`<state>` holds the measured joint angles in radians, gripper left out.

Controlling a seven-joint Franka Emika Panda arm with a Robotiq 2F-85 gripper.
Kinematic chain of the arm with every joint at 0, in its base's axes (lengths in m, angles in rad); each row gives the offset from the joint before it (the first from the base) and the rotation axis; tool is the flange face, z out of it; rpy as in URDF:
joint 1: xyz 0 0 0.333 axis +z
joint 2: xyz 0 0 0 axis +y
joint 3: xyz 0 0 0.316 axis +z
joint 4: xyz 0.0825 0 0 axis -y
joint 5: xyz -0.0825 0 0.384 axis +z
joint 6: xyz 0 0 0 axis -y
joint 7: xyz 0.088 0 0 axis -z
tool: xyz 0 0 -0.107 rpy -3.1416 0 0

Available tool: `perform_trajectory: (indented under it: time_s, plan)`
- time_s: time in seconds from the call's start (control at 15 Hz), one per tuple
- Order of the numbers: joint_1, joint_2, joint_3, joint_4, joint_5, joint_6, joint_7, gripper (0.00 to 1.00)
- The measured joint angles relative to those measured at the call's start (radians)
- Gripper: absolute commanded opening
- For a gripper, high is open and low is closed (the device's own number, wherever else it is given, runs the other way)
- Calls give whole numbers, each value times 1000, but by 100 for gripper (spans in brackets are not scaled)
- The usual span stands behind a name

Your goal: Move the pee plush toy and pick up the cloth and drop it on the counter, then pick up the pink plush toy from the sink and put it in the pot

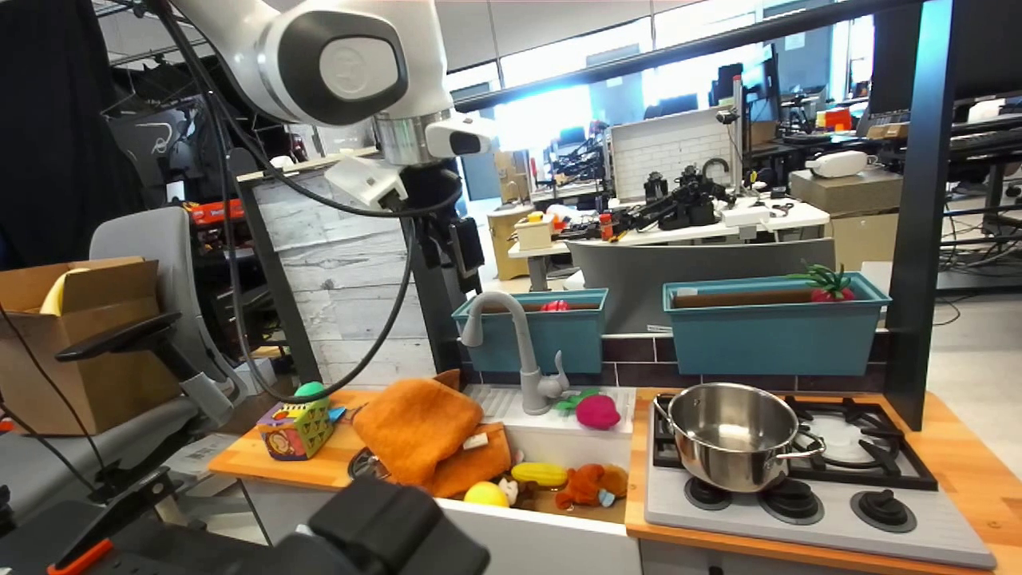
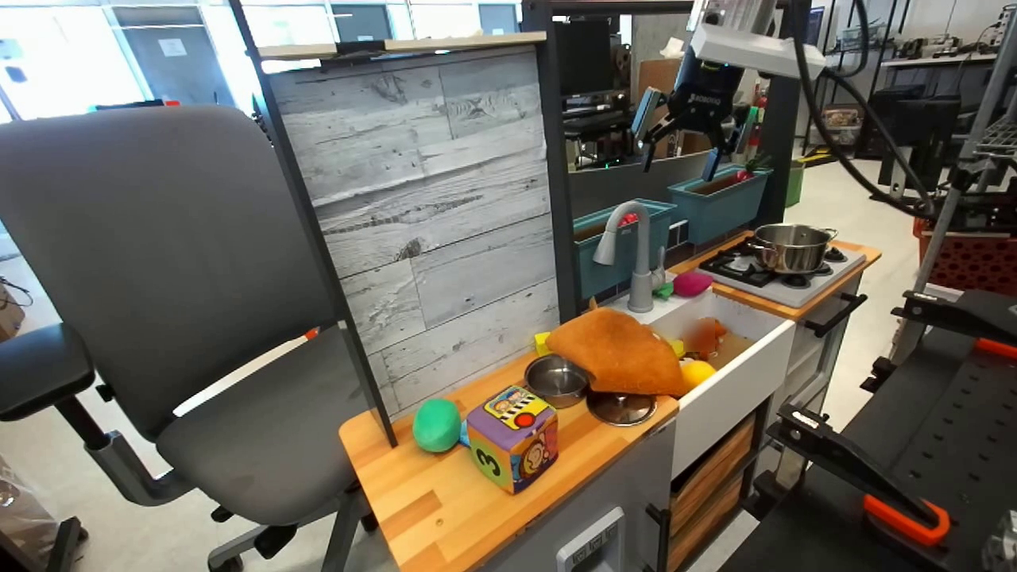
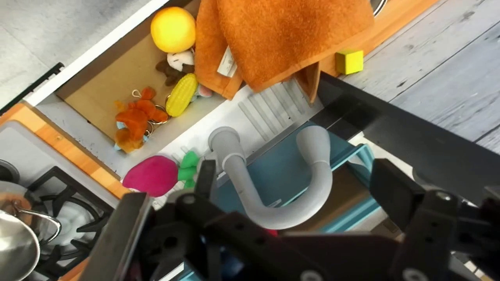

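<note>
The pee plush toy is green (image 2: pixel 437 425) and sits on the wooden counter (image 2: pixel 445 508) beside a cube; its top shows in an exterior view (image 1: pixel 309 389). The orange cloth (image 1: pixel 419 423) lies heaped over the counter and the sink's side (image 2: pixel 739 381); it also shows in the wrist view (image 3: pixel 289 35). The pink plush toy (image 1: pixel 597 411) lies on the sink's back ledge beside the faucet, also in the wrist view (image 3: pixel 152 175). The steel pot (image 1: pixel 734 447) stands on the stove. My gripper (image 2: pixel 683 155) is open and empty, high above the faucet; its fingers are wide apart in the wrist view (image 3: pixel 293 175).
The grey faucet (image 1: pixel 519 343) rises behind the sink. Teal planters (image 1: pixel 774 335) stand behind. A metal bowl (image 2: pixel 556 385), lid (image 2: pixel 624 409) and picture cube (image 2: pixel 512 441) are on the counter. The basin holds a yellow ball (image 3: pixel 173 30), corn (image 3: pixel 182 95) and an orange plush (image 3: pixel 136 121).
</note>
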<state>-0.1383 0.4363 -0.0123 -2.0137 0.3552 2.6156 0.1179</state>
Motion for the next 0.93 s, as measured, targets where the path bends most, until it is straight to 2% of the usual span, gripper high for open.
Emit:
perform_trajectory:
  time_s: [0.53,0.93]
  plan:
    - [11,241,-31,245,-15,-30,114,100]
    - [-15,309,-60,261,-13,-40,169,100]
